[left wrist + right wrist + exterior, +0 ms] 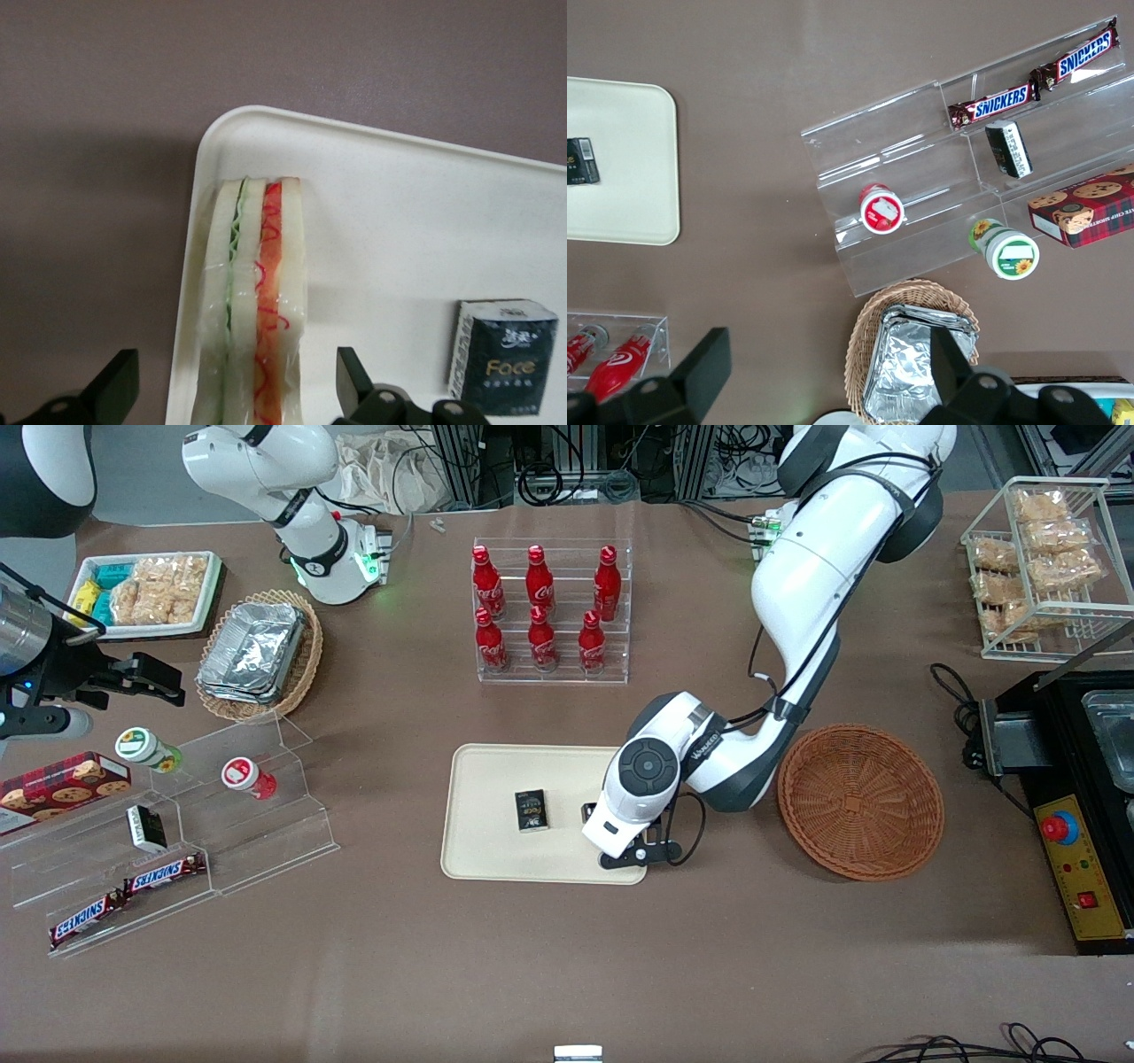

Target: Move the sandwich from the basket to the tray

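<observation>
I see the sandwich (257, 305) lying on the tray (399, 239), close to its rim and corner, edge up with the green and red filling showing. My gripper (235, 390) sits directly above it with its fingers (115, 381) spread wide on either side of the bread, not touching it. A small black box (531, 811) lies on the tray nearby. The basket (859, 802) sits just beside the tray, toward the working arm's end of the table.
</observation>
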`<state>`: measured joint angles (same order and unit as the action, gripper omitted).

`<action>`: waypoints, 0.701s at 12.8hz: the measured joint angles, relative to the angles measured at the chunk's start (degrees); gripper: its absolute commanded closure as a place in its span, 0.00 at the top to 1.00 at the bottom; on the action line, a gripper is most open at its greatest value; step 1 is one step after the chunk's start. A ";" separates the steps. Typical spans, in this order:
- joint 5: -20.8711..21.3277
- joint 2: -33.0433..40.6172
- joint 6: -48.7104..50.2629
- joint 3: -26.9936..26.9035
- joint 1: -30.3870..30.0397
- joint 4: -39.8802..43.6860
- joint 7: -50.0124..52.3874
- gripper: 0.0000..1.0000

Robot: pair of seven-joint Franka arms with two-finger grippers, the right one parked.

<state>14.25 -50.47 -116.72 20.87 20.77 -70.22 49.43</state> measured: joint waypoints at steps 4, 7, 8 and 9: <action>0.18 7.09 10.05 -0.45 -3.56 0.75 -0.14 1.00; 0.18 14.99 12.62 -0.42 -8.20 -2.09 -0.70 1.00; 0.15 18.44 13.52 -0.40 -9.47 -4.47 -0.74 1.00; -0.12 22.23 14.18 -0.39 -10.85 -7.41 -1.24 1.00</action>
<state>14.13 -28.24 -102.54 20.48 9.92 -77.63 48.19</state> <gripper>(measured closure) 0.000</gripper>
